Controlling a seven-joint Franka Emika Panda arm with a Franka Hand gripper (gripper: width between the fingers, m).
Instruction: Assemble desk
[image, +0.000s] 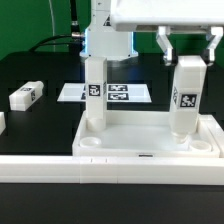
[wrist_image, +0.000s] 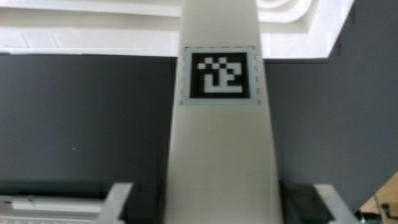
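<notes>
Nearest in the exterior view: a long white rail, then the white desk (image: 120, 152), with a round socket at each near corner. Farther in, toward the near corner on the exterior view's right, an upright leg (image: 187, 100) with a black-and-white tag on its face; whether seated in a socket, cannot tell. Around its top the fingers (image: 161, 45), partly closed, gripping it. Toward the exterior view's left, a second leg (image: 95, 95), also upright on the desk, well apart from the first. Beyond the desk's left end, a loose leg (image: 25, 95) lying flat. Behind the standing pair, the marker board (image: 125, 93).

Only from the wrist view: the tag seen close. Only from the exterior view: the second leg, the loose leg, the marker board.
</notes>
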